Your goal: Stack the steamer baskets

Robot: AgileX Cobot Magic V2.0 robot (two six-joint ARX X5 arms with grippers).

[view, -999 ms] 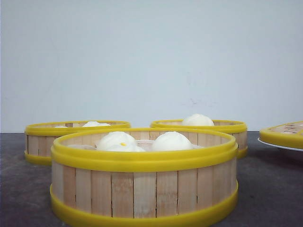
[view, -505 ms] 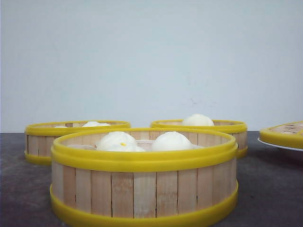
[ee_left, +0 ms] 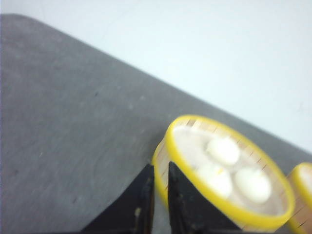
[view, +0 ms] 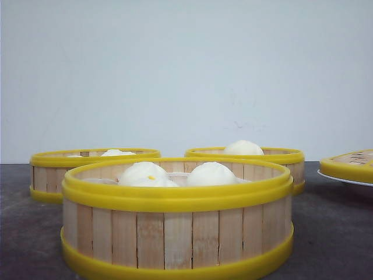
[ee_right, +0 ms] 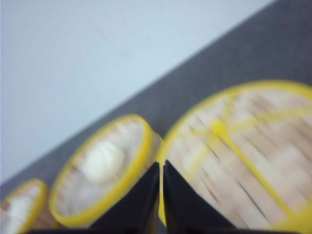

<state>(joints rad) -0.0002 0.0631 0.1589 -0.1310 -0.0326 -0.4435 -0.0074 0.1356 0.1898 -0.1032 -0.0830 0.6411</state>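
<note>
Three steamer baskets sit apart on the table (view: pixel 332 233): near basket (view: pixel 178 233) at six o'clock, left basket (view: pixel 87 169) at ten, right basket (view: pixel 256 156) at one. Left gripper (ee_left: pixel 159 183) and right gripper (ee_right: pixel 161 183) hover nearly closed, empty, probably approaching.

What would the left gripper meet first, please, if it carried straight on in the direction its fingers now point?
Probably the yellow rim of the steamer basket just ahead of the left gripper. Depth is unclear, so it might instead skim past it onto the grey table.
</note>
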